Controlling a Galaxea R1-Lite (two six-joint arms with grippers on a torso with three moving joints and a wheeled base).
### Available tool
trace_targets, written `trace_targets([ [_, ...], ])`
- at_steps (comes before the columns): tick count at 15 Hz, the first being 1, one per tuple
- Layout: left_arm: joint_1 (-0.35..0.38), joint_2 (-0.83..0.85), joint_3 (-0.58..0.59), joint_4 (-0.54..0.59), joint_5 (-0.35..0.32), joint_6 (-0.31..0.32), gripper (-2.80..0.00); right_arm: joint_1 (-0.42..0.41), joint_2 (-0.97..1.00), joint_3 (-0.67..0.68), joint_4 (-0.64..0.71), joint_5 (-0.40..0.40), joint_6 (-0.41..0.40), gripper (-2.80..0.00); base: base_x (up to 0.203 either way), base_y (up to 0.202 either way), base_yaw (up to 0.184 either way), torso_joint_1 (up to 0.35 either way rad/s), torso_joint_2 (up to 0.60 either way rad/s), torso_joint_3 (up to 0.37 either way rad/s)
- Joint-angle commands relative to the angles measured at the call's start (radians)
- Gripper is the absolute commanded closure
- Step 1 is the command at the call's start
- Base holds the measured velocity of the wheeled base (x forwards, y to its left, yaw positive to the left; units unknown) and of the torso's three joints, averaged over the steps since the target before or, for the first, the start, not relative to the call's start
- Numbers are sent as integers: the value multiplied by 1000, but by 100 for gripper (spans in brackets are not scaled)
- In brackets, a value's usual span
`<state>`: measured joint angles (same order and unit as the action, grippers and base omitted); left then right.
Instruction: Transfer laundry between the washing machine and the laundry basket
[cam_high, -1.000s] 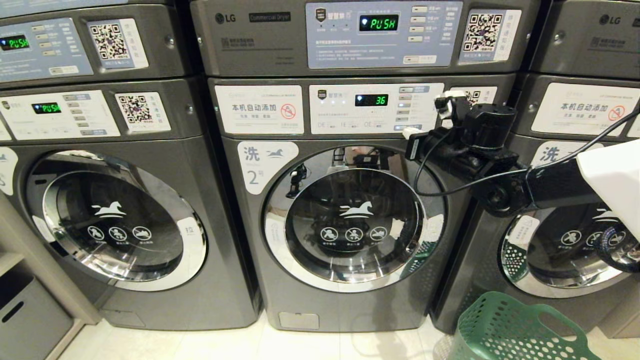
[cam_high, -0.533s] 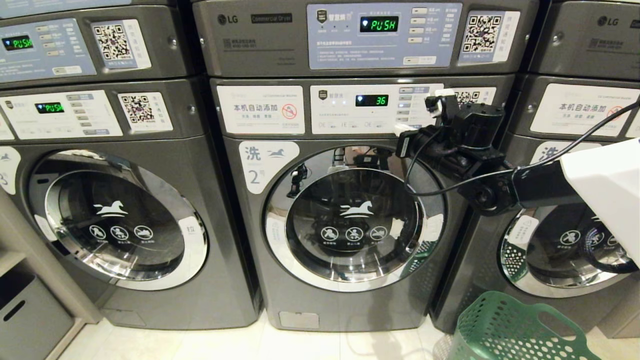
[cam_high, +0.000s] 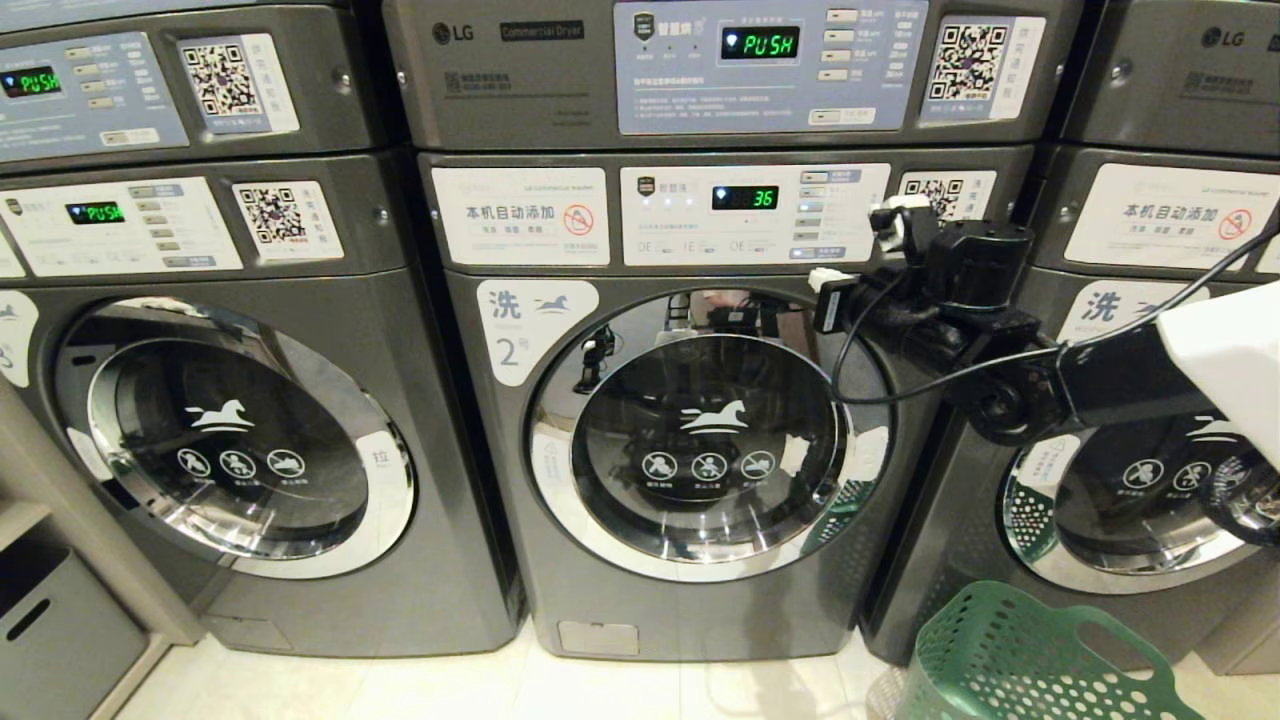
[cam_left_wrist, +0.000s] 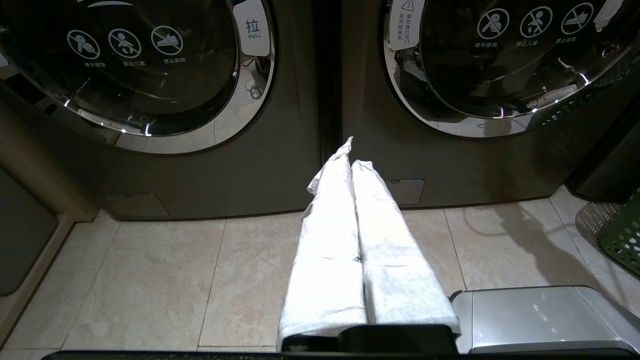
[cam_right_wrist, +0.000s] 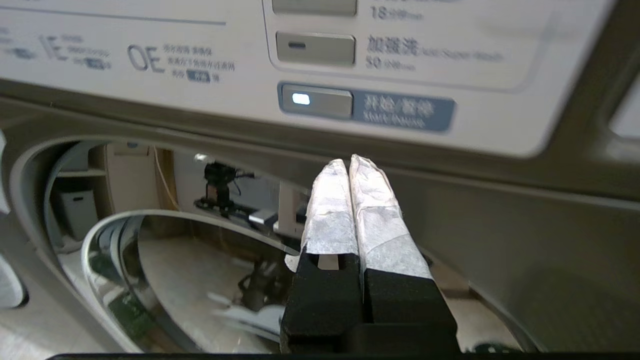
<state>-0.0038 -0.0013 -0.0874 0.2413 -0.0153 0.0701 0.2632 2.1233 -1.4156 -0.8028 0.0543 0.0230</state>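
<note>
I have the washing machine (cam_high: 690, 400) marked 2 square ahead of me, its round glass door closed and the green display reading 36. The laundry basket (cam_high: 1020, 660) stands on the floor by the machine's lower right corner, in front of the neighbouring machine, well below my working arm. My right claw (cam_high: 825, 275) is up at the machine's top right, just under the control panel's lower edge and near the lit start button (cam_right_wrist: 316, 100), its wrapped fingers (cam_right_wrist: 372, 200) pressed together on nothing. My left claw (cam_left_wrist: 350, 150) hangs low over the floor tiles between two machines, also closed and empty. I cannot see the laundry anywhere.
</note>
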Motion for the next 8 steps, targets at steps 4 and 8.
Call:
trace_targets([
  [4, -1, 0, 0, 1, 0, 0, 0, -50, -285, 340, -27, -18, 3, 0, 0, 0, 0, 0, 0, 0],
  [8, -1, 0, 0, 1, 0, 0, 0, -90, -596, 803, -69, -39, 1, 0, 0, 0, 0, 0, 0, 0],
])
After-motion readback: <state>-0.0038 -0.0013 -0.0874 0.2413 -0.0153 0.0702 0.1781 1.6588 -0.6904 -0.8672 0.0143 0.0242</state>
